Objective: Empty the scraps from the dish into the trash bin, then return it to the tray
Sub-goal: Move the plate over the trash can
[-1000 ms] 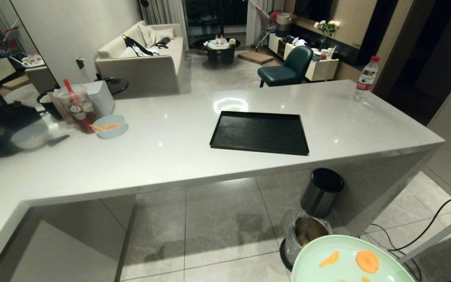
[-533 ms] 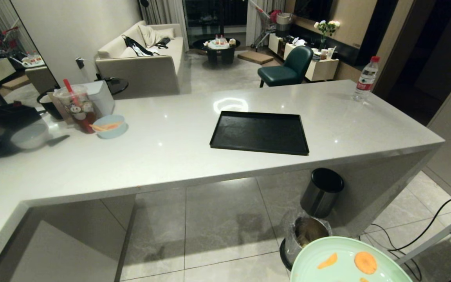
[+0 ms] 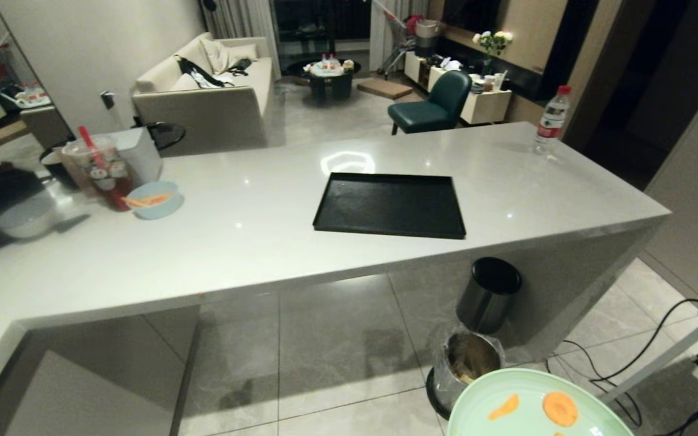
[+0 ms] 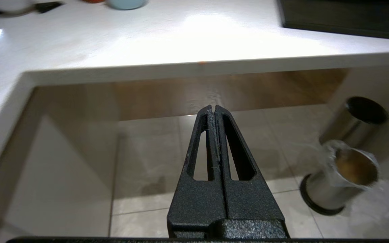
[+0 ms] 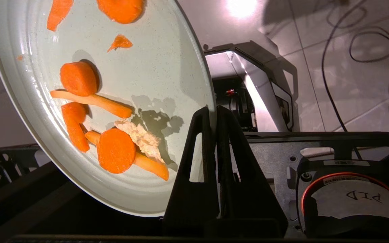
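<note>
My right hand (image 5: 213, 113) is clamped on the rim of the dish (image 5: 120, 84), one finger inside the edge and one outside, holding it out over the floor just beside the trash bin (image 3: 469, 363), not yet over its mouth. The dish looks stiff and smooth-glazed, and a pinch at one edge leaves all its weight hanging off my fingers, so I judge it could twist or slip if I tip it fast; a slow tilt away from the gripped edge seems safest. The scraps (image 5: 108, 135) are small and light and should slide freely on the glaze, though the damp pale piece might cling. My head view shows only the far part of the dish with two orange bits, plus the tray (image 3: 389, 204) waiting on the worktop (image 3: 252, 236) and a second, black-topped bin (image 3: 488, 295) standing behind the lined one. The right wrist view alone shows the grip itself and the full heap of carrot. My left hand (image 4: 213, 108) hangs parked with its fingers pressed together, holding nothing, and its view looks into the lined bin from the side.
</note>
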Controlling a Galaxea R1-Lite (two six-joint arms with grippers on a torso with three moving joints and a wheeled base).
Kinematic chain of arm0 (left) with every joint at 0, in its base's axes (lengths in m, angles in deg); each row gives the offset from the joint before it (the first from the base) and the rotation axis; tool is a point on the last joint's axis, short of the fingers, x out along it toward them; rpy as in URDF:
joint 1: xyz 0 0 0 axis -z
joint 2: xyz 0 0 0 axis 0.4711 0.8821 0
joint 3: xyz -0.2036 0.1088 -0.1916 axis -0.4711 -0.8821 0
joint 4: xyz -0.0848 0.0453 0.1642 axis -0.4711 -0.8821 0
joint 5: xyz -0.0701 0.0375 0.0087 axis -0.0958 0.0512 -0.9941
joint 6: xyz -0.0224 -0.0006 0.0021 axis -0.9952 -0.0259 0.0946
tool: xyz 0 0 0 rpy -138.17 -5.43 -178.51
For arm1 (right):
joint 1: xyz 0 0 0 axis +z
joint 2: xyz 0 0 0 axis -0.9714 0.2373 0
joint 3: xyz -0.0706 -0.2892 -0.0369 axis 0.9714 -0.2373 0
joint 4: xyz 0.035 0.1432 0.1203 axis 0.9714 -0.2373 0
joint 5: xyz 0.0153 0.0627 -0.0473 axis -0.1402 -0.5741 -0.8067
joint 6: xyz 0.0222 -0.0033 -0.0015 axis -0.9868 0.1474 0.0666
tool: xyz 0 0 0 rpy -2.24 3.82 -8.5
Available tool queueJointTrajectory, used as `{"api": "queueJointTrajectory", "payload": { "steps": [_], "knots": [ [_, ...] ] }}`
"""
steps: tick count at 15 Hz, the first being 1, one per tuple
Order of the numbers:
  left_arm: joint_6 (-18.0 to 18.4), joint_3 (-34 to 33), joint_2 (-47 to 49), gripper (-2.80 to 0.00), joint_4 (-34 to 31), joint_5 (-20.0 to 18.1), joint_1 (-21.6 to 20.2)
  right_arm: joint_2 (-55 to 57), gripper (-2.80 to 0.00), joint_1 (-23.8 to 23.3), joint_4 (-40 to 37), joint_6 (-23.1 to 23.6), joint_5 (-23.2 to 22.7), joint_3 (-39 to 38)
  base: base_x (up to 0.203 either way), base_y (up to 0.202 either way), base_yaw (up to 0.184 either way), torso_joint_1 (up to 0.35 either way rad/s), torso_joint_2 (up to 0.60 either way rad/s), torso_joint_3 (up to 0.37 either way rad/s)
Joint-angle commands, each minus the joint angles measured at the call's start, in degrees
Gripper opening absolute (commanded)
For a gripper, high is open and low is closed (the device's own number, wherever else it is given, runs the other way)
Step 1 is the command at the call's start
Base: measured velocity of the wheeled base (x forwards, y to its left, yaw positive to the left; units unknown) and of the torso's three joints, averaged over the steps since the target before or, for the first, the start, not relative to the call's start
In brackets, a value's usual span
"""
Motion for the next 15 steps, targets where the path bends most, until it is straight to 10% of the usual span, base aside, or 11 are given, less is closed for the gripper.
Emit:
{"api": "queueJointTrajectory", "payload": {
  "steps": [1,15],
  "knots": [
    [0.0,0.0,0.1,-2.80,0.0,0.0,0.0,-0.2,-2.80,0.0,-0.2,-0.3,0.1,0.0,0.000,0.012,-0.166,0.001,0.00,0.001],
    [0.0,0.0,0.1,-2.80,0.0,0.0,0.0,0.1,-2.80,0.0,-0.1,-0.1,0.1,0.5,-0.001,0.005,-0.100,0.001,0.00,0.002]
  ]
}}
